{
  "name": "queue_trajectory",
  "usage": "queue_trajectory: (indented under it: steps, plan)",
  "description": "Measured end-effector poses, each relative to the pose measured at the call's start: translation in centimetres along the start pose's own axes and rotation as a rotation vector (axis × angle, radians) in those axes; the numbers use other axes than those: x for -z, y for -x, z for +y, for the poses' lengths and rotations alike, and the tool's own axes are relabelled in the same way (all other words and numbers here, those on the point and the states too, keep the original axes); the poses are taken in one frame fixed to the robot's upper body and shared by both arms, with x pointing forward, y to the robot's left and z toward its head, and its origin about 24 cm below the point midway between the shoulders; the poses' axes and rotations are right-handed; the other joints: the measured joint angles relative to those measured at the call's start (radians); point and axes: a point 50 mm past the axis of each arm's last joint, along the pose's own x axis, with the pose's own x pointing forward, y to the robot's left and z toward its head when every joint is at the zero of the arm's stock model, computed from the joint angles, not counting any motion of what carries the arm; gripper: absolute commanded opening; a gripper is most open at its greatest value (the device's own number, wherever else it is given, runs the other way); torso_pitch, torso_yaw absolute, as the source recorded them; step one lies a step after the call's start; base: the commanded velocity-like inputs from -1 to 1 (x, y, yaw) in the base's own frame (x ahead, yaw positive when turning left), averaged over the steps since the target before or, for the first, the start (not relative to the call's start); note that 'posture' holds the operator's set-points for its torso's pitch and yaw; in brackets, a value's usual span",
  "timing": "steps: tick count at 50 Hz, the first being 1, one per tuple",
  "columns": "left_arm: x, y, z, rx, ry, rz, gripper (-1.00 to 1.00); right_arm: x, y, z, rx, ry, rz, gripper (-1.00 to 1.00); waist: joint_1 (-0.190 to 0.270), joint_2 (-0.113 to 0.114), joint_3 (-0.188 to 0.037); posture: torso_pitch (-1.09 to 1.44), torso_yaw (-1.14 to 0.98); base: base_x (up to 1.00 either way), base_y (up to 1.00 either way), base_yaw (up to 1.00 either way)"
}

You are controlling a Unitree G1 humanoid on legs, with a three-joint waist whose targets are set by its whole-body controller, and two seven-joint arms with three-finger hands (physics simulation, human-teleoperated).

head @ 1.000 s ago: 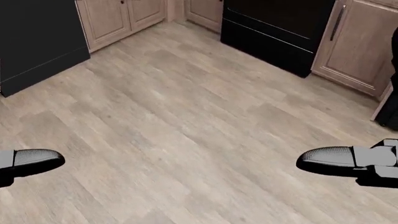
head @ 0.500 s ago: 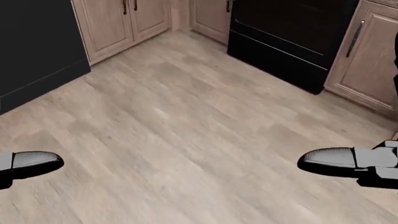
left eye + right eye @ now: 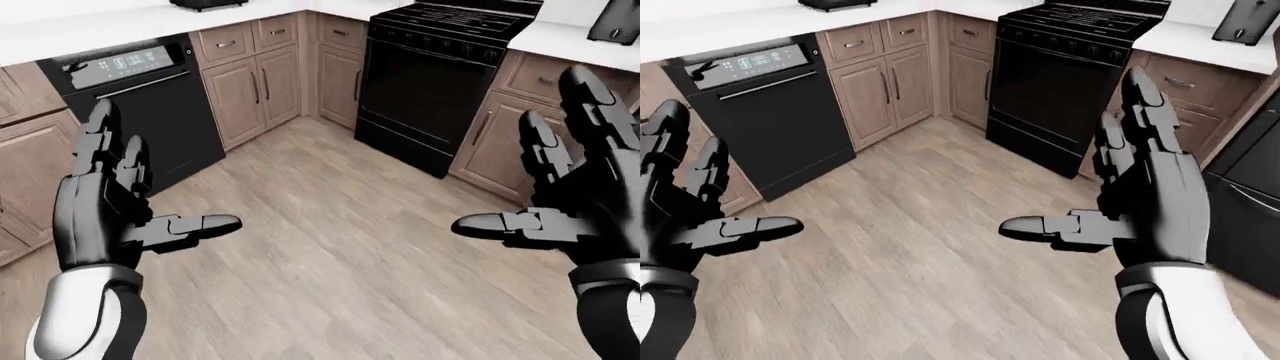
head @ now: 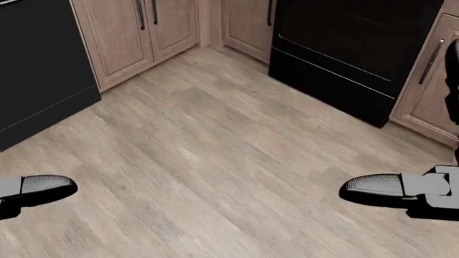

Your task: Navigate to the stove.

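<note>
The black stove [image 3: 435, 82] stands at the upper right of the left-eye view, burners on top and a dark oven door below; in the head view its door [image 4: 359, 48] fills the upper right. My left hand [image 3: 125, 214] is raised at the left, fingers spread, holding nothing. At the right my right hand [image 3: 1120, 202] is up as well, open and empty. Wood floor lies between my hands and the stove.
A black dishwasher [image 3: 140, 105] sits under the white counter at the left. Wooden cabinets [image 3: 255, 82] fill the corner between dishwasher and stove, and more cabinets [image 3: 500, 127] stand right of the stove. A dark appliance [image 3: 1245, 217] stands at the far right. Light wood floor [image 4: 215, 161] spreads ahead.
The whole head view has shifted: the stove and the cabinets have grown and slid down and right in the picture, so the camera has moved closer. Both hands hold their pose.
</note>
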Motion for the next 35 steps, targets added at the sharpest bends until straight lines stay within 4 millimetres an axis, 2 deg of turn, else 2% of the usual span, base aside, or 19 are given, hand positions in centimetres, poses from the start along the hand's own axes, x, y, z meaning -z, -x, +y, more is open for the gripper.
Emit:
queue_trajectory:
  steps: [6, 8, 9, 10, 11, 13, 15, 17, 21, 23, 24, 25, 26, 28, 30, 35]
  plan:
    - [-0.7, 0.2, 0.1, 0.001, -0.001, -0.043, 1.00, -0.5, 0.1, 0.0, 0.004, -0.001, -0.036, 1.00, 0.023, -0.055, -0.005, 0.00, 0.00, 0.38, 0.00, 0.00]
    - [-0.7, 0.2, 0.1, 0.000, -0.001, -0.041, 1.00, -0.5, 0.0, 0.0, 0.006, 0.000, -0.034, 1.00, 0.019, -0.085, -0.010, 0.00, 0.00, 0.39, 0.00, 0.00]
    - [-0.5, 0.1, -0.1, 0.006, 0.006, -0.033, 1.00, -0.4, -0.1, -0.1, 0.013, -0.001, -0.029, 1.00, 0.010, -0.081, -0.001, 0.00, 0.00, 0.38, 0.00, 0.00]
    - [-0.2, 0.1, -0.3, 0.018, 0.011, -0.015, 1.00, -0.1, -0.1, -0.2, 0.022, -0.004, -0.012, 1.00, 0.002, -0.075, 0.019, 0.00, 0.00, 0.39, 0.00, 0.00]
    - [0.0, 0.1, -0.5, 0.032, 0.013, 0.001, 1.00, 0.1, -0.2, -0.4, 0.031, -0.001, 0.005, 1.00, -0.004, -0.083, 0.027, 0.00, 0.00, 0.39, 0.00, 0.00]
    - [0.1, 0.1, -0.6, 0.046, 0.011, 0.009, 1.00, 0.2, -0.2, -0.5, 0.037, 0.008, 0.014, 1.00, -0.014, -0.094, 0.018, 0.00, 0.00, 0.39, 0.00, 0.00]
    - [-0.2, 0.1, -0.5, 0.041, 0.009, -0.006, 1.00, -0.2, -0.1, -0.4, 0.034, 0.009, -0.008, 1.00, -0.017, -0.086, 0.006, 0.00, 0.00, 0.39, 0.00, 0.00]
    - [-0.7, 0.2, -0.4, 0.028, 0.008, -0.034, 1.00, -0.5, 0.0, -0.3, 0.029, 0.005, -0.033, 1.00, -0.021, -0.070, 0.002, 0.00, 0.00, 0.38, 0.00, 0.00]
    - [-1.0, 0.3, -0.5, 0.030, 0.006, -0.057, 1.00, -0.5, 0.0, -0.4, 0.030, 0.002, -0.035, 1.00, -0.036, -0.020, 0.003, 0.00, 0.00, 0.38, 0.00, 0.00]
    - [-0.8, 0.1, -0.5, 0.034, 0.005, -0.049, 1.00, -0.5, -0.2, -0.3, 0.031, -0.004, -0.031, 1.00, -0.030, 0.009, -0.001, 0.00, 0.00, 0.38, 0.00, 0.00]
    - [-0.6, 0.0, -0.3, 0.025, 0.005, -0.032, 1.00, -0.1, -0.2, -0.1, 0.021, -0.012, -0.013, 1.00, -0.021, -0.002, 0.011, 0.00, 0.00, 0.38, 0.00, 0.00]
    - [-0.3, 0.0, -0.2, 0.014, 0.005, -0.008, 1.00, 0.1, -0.2, 0.1, 0.008, -0.010, 0.007, 1.00, -0.015, 0.001, 0.022, 0.00, 0.00, 0.38, 0.00, 0.00]
    - [0.0, 0.0, 0.0, 0.003, 0.002, 0.008, 1.00, 0.3, -0.1, 0.2, -0.005, -0.005, 0.018, 1.00, -0.010, 0.007, 0.022, 0.00, 0.00, 0.39, 0.00, 0.00]
    - [0.0, -0.1, 0.0, -0.001, 0.000, 0.010, 1.00, 0.1, -0.1, 0.2, -0.008, 0.003, 0.014, 1.00, -0.003, 0.006, 0.009, 0.00, 0.00, 0.38, 0.00, 0.00]
    - [-0.3, 0.0, -0.1, 0.006, -0.001, -0.012, 1.00, -0.3, 0.0, 0.0, 0.004, 0.002, -0.009, 1.00, 0.002, -0.007, -0.003, 0.00, 0.00, 0.38, 0.00, 0.00]
    - [-0.5, 0.2, -0.2, 0.011, -0.002, -0.036, 1.00, -0.4, 0.0, 0.1, 0.003, -0.002, -0.032, 1.00, 0.022, -0.055, -0.003, 0.00, 0.00, 0.38, 0.00, 0.00]
